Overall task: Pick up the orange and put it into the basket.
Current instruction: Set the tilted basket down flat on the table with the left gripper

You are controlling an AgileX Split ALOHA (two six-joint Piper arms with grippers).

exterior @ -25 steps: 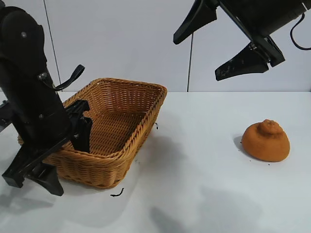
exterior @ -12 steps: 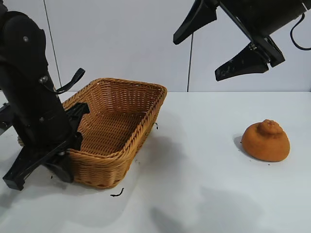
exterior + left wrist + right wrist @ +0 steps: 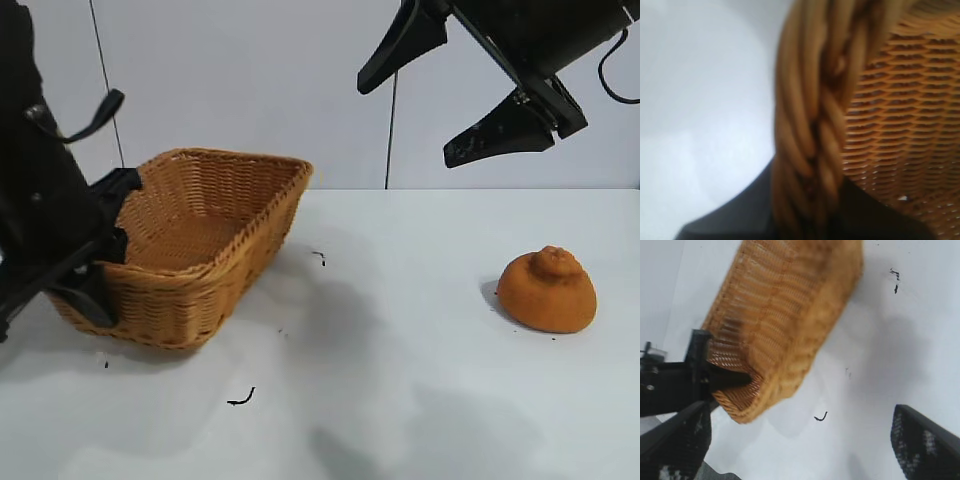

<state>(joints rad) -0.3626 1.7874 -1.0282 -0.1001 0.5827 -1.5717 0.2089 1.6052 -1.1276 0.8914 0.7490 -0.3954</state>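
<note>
Left gripper (image 3: 88, 285) at the basket's near-left corner, fingers pinched on the braided rim: one finger inside the wall, the other outside it. Left wrist view confirms this, with the thick plaited rim (image 3: 812, 135) running between the dark finger bases and the woven inner wall beside it. Basket (image 3: 210, 255), tan wicker, rectangular, sloping sides, sits tilted, its left end raised off the white table (image 3: 400, 400) and its far-right corner lower. Nothing visible inside it. Right wrist view shows the same grip from the other side: left gripper (image 3: 715, 377) clamped on the basket (image 3: 785, 315) at its corner. Just in front of the basket on the table, a small dark curled scrap (image 3: 240, 399); another dark fleck (image 3: 319, 257) just right of the basket's right wall. Further right of the basket and above table level, right gripper (image 3: 450, 90) hangs in the air, fingers spread wide, holding nothing; its two dark fingertips frame the right wrist view (image 3: 805, 440). Orange (image 3: 547, 290), matte orange-brown with a knobby bump on top, rests on the table well to the right of the basket, below the right gripper and apart from it, touched by neither gripper.
</note>
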